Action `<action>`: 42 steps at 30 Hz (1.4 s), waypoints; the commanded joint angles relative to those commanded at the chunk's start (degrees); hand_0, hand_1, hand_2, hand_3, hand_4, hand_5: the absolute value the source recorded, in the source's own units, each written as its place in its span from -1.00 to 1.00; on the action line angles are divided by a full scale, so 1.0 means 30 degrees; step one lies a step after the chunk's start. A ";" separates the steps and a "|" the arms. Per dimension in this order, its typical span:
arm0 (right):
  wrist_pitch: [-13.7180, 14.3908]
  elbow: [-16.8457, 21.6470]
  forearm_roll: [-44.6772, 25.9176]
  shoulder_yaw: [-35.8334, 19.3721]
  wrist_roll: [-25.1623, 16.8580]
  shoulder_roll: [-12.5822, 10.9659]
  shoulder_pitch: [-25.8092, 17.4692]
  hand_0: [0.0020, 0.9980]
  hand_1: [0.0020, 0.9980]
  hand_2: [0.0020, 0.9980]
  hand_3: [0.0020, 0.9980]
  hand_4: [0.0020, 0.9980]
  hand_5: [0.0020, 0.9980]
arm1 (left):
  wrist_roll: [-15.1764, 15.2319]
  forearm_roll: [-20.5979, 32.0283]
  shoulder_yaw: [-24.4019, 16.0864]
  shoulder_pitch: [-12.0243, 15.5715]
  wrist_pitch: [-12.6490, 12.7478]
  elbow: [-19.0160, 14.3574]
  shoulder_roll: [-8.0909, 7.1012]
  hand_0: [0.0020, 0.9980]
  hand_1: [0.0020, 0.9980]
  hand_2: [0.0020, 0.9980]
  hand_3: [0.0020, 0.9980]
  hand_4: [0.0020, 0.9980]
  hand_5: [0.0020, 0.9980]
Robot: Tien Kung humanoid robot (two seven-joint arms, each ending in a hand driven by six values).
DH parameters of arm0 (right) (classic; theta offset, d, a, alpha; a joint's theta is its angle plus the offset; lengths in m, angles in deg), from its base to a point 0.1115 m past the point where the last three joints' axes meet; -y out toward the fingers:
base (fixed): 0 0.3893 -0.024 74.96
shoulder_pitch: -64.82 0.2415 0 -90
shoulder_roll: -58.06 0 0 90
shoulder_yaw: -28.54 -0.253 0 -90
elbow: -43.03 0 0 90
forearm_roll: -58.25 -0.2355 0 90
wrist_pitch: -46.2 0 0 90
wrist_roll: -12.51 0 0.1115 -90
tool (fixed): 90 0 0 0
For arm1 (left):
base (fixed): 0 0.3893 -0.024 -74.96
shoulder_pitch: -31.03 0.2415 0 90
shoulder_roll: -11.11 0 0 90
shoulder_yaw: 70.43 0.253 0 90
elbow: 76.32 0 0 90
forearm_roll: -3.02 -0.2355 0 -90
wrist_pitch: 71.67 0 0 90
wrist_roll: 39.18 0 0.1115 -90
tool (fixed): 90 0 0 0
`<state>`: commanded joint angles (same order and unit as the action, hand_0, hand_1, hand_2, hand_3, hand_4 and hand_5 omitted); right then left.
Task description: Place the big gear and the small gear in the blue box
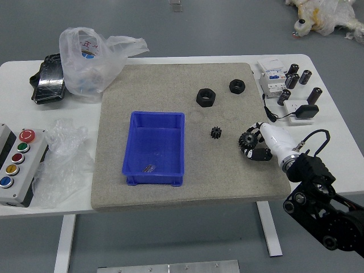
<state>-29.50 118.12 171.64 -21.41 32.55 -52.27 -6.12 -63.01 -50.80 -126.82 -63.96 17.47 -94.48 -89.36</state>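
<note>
The big gear (248,140) is partly covered by the right hand (269,141); the button panel (26,173) and right arm (315,196) are cut off sideways.

no text is legible

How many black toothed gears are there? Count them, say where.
2. The small black gear lies on the grey mat, right of the blue plastic box; the big gear is in the right hand's grasp, partly covered.
</note>
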 joint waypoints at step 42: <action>-0.0379 -0.1597 -0.1444 0.7916 -0.1242 0.3510 0.7424 0.38 0.29 0.15 0.15 -0.03 -0.95 | -0.0232 -0.0522 -0.0366 0.0242 -0.0064 -0.0083 0.0042 0.45 0.21 0.12 0.50 0.46 -0.10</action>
<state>-30.64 113.33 167.31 2.33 28.83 -41.75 16.15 -63.70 -52.37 -127.91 -63.23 17.28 -94.73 -89.24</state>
